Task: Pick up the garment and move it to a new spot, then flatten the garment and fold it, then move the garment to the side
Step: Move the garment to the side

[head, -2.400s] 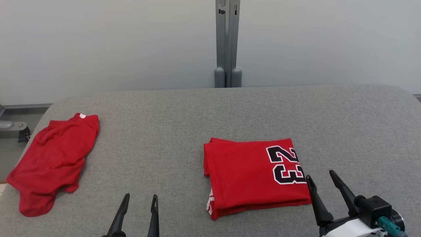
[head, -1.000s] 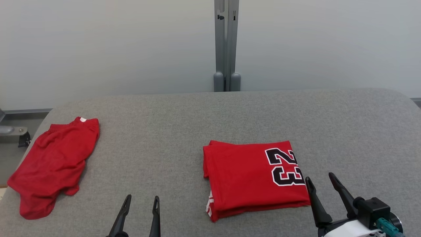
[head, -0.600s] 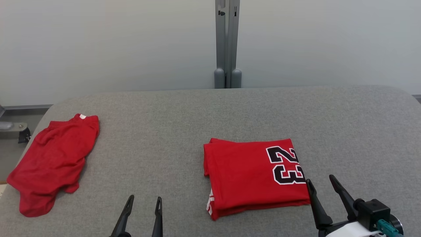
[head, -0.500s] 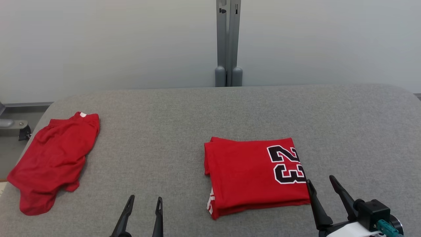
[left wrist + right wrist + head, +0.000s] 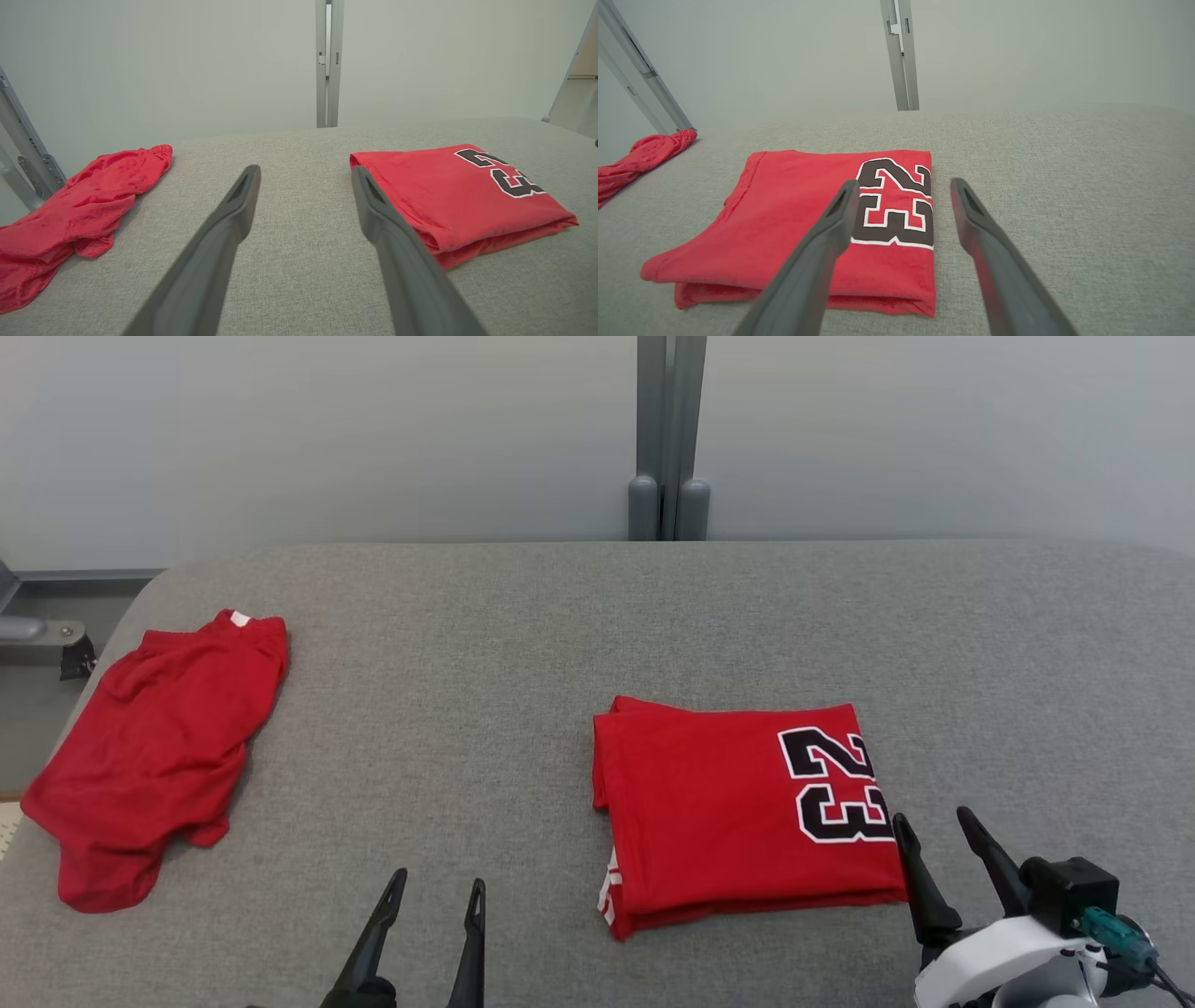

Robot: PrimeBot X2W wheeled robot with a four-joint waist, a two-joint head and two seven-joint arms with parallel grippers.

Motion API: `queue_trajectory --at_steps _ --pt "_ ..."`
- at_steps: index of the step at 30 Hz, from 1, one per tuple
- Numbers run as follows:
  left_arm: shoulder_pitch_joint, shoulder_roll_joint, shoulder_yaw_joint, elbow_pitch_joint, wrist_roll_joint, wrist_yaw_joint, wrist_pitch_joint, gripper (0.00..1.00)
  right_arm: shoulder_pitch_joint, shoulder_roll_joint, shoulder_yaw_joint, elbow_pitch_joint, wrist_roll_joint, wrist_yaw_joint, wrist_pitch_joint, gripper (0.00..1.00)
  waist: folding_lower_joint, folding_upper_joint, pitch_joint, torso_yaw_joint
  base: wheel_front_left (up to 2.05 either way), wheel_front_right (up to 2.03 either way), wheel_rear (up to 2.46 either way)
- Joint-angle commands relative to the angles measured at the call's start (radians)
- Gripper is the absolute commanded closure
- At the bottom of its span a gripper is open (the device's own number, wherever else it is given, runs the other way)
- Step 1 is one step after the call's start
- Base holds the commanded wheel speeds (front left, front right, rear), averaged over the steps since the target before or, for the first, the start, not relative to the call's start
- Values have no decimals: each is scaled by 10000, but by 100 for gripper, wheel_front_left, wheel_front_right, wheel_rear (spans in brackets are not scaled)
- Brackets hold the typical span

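Observation:
A folded red garment point(image 5: 738, 812) with a black "23" lies flat on the grey table point(image 5: 467, 663), right of centre. A second red garment point(image 5: 159, 756) lies crumpled at the table's left edge. My left gripper point(image 5: 439, 879) is open above bare table near the front edge, between the two garments. In the left wrist view, the left gripper point(image 5: 304, 169) holds nothing, with the folded garment point(image 5: 444, 191) to its right and the crumpled one point(image 5: 93, 191) to its left. My right gripper point(image 5: 931, 814) is open just beyond the folded garment's near right corner. The right wrist view shows the right gripper point(image 5: 904, 182) empty at the folded garment's right edge.
A grey metal post point(image 5: 668, 439) stands behind the table's far edge against a pale wall. A metal bracket point(image 5: 37, 635) sits off the table's left side. Bare grey cloth lies between the two garments and to the far right.
The head camera has shifted, so the whole picture sits a little higher and further right. Both garments lie where they were, and both grippers stay open and empty.

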Motion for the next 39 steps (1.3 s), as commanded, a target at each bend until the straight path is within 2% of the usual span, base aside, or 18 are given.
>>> queue_trajectory --at_steps 1,5,8,15,20,21,22,23,32,39 --pt "-223 20 -7 35 66 -61 0 0 -271 -135 67 254 214 0 -22 0 -1 0 186 93 0 0 0" --pt "-394 20 -134 143 66 -171 0 0 -1224 -650 715 1422 1254 0 34 0 -1 0 462 193 0 0 0" --pt "-624 18 -246 231 -15 -209 -2 0 -2039 -1142 1242 2005 2253 1 605 0 -1 0 821 296 0 0 0" --pt "-1182 20 -430 345 -66 -281 0 0 -3448 -2164 2368 2650 4120 1 2444 0 -1 0 1623 556 0 0 0" --pt "-1402 20 -504 394 -57 -272 0 0 -3827 -2518 3121 2895 5009 1 3302 0 -1 0 1888 676 0 0 0" --pt "-1423 20 -497 392 -54 -245 -1 0 -3874 -2599 3285 2890 5110 1 3343 26 -1 0 1930 677 0 0 0" --pt "-1438 20 -483 386 -48 -229 0 0 -3914 -2661 3377 2901 5197 1 3301 91 -1 0 1963 671 0 0 0" --pt "-1451 20 -456 363 -43 -200 0 0 -3959 -2711 3505 2884 5277 1 3234 100 -1 0 2021 649 0 0 0" --pt "-1985 18 -352 83 76 -372 0 0 -5151 -3612 3744 2844 5481 -8 2412 100 -1 0 3221 73 0 0 0" --pt "-3004 24 -503 -491 348 -747 0 0 -6827 -4872 3408 2948 5213 -8 2300 100 -1 0 4835 -531 0 0 0"
